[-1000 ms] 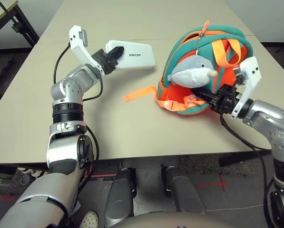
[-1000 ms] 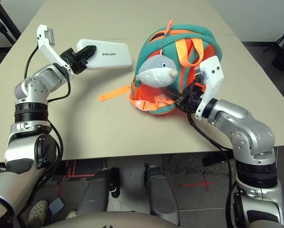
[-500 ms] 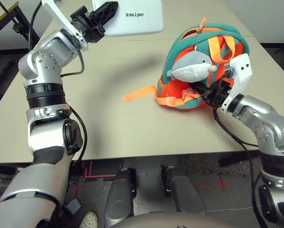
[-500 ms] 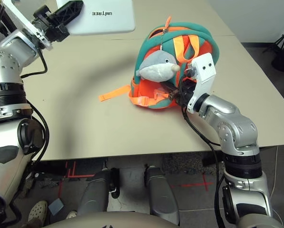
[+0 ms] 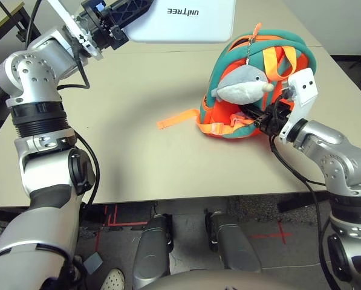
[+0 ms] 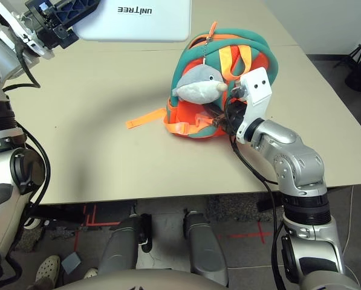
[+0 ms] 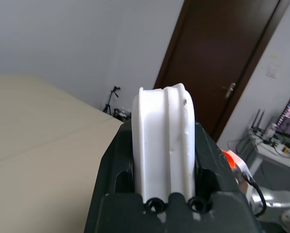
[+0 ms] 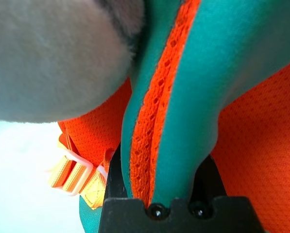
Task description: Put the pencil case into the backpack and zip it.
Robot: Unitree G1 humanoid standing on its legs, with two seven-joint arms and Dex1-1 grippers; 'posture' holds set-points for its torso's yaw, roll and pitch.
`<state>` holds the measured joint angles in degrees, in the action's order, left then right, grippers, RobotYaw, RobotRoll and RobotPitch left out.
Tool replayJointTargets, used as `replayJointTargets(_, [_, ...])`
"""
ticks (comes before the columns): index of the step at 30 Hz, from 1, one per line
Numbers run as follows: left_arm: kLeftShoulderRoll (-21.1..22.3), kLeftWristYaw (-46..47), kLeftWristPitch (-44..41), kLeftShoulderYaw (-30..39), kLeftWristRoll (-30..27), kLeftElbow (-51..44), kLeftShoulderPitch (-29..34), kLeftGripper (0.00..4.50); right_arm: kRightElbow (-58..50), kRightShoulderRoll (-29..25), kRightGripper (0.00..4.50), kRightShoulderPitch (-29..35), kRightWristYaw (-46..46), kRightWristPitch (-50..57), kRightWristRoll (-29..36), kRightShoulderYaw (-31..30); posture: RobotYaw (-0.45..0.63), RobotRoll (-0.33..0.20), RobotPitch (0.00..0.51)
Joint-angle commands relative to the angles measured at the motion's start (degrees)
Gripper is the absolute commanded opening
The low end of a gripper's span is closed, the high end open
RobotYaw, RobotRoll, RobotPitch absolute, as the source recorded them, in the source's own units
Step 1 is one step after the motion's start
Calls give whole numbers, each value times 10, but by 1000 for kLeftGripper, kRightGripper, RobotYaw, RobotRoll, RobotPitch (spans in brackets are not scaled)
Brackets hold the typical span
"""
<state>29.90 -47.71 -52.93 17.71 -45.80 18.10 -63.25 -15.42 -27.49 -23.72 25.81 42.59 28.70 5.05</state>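
Note:
My left gripper [image 5: 130,13] is shut on one end of the white pencil case [image 5: 189,21], holding it in the air above the far side of the table, left of the backpack's top. In the left wrist view the pencil case [image 7: 163,121] stands edge-on between the black fingers [image 7: 120,160]. The orange backpack [image 5: 253,66] with teal trim stands on the table at the right, with a grey plush toy [image 5: 243,86] hanging on its front. My right gripper [image 5: 266,121] is shut on the backpack's teal-and-orange rim [image 8: 183,97].
An orange strap [image 5: 177,119] trails left of the backpack across the beige table [image 5: 138,157]. The table's near edge runs beneath my arms. A dark frame [image 5: 23,24] stands off the table's far left corner.
My left arm has lifted the pencil case higher above the table. My right gripper has kept its hold while the backpack stayed about as it was.

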Motion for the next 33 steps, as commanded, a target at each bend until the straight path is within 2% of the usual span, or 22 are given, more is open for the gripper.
replayJointTargets(1, [-4,-16,2,-17,0,-11,10,1274,17,2,616,4,1,8,-12,-15,-159,0,163])
replayJointTargets(10, [0,-62,19,-82,32,-15,26,1274,18,5,616,0,3,7,-19,-14,-164,0,167])
replayJointTargets(20, [-5,-132,40,-152,75,13,0,1273,24,4,616,-6,9,5,-30,-15,-167,0,172])
replayJointTargets(33, [-85,-195,166,-217,189,172,-75,1257,29,11,614,-8,14,-4,-45,-21,-177,0,165])
